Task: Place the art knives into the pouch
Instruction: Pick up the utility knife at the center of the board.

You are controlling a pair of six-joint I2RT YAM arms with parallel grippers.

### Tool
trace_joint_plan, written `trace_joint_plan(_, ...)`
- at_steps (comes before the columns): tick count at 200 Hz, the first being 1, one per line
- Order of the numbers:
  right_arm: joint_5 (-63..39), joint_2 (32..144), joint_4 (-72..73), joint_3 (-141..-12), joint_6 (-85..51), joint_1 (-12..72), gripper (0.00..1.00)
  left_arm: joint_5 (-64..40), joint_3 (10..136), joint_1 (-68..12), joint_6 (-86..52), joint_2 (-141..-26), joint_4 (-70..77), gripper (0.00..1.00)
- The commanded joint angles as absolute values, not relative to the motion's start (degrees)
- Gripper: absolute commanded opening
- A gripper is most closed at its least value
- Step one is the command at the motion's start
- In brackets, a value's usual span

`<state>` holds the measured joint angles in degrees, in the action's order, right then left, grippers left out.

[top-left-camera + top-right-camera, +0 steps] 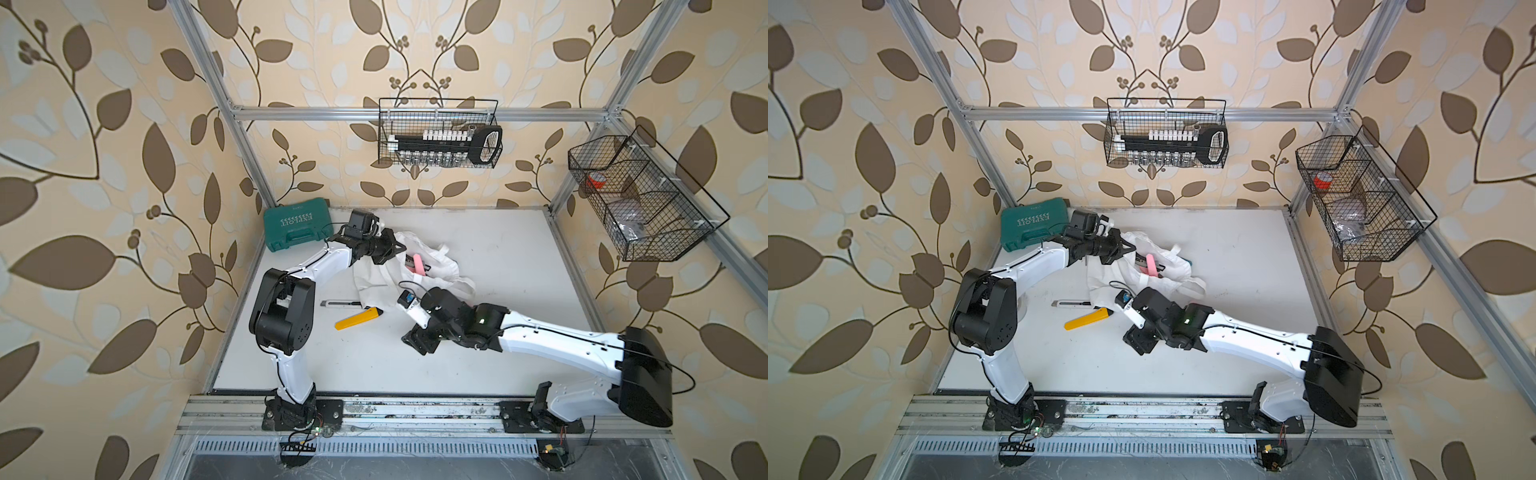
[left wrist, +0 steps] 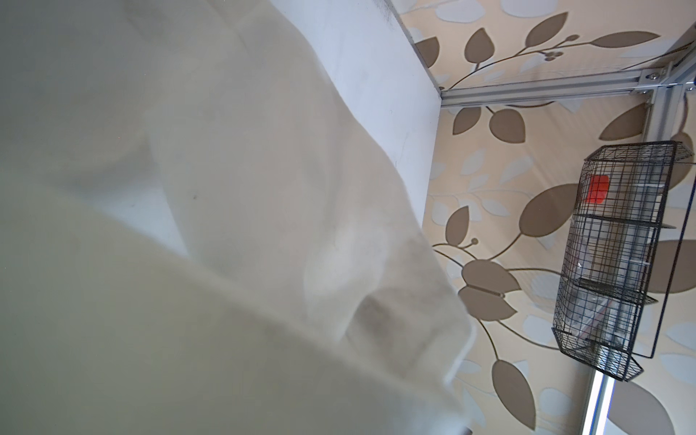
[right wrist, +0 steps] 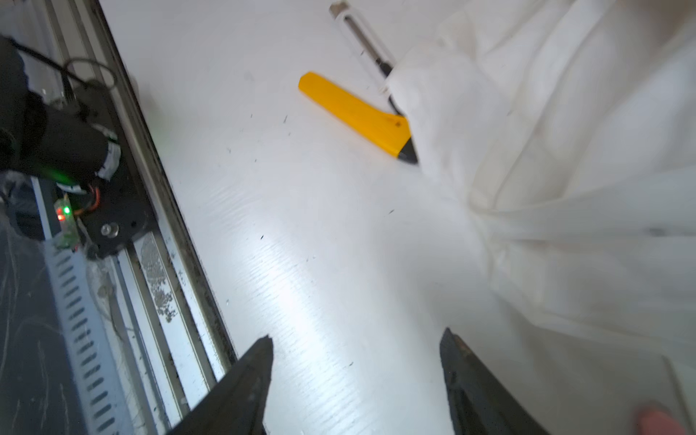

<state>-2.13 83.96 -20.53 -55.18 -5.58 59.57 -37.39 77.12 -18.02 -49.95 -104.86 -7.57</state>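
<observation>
Left end effector (image 1: 398, 249) clenched on pouch (image 1: 376, 282) far-left rim, right end effector (image 3: 356, 339) released, empty over table (image 1: 519, 270), yellow art knife (image 1: 358, 319) and silver art knife (image 1: 340, 304) lying at pouch's near-left edge, pink item (image 1: 419, 264) inside.

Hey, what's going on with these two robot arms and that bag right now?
The left gripper is shut on the edge of the white pouch, holding its mouth open. A pink knife lies inside the opening. The right gripper is open and empty over the bare table, beside the pouch. A yellow knife and a grey knife lie on the table, the grey one's end under the cloth.
</observation>
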Motion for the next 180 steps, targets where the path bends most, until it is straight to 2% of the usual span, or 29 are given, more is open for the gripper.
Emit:
trace_joint_plan(1,-7.37,90.38,-13.99,-55.68,0.04,60.56,0.73,-38.53,79.67,-18.28,-49.39,-103.45,-7.62,0.00)
trace_joint_plan(61,-8.80,109.58,-13.99,-70.81,11.02,61.72,0.74,-38.67,80.76,-18.17,-48.04,-102.59,-8.88,0.00)
trace_joint_plan(140,-4.51,116.43,-12.14,-77.49,22.39,61.54,0.75,-38.85,81.67,-17.84,-46.85,-102.11,-10.11,0.00)
trace_joint_plan(180,-4.31,118.18,-10.80,-80.07,24.58,57.48,0.76,-38.87,82.04,-17.89,-46.33,-101.43,-10.87,0.00)
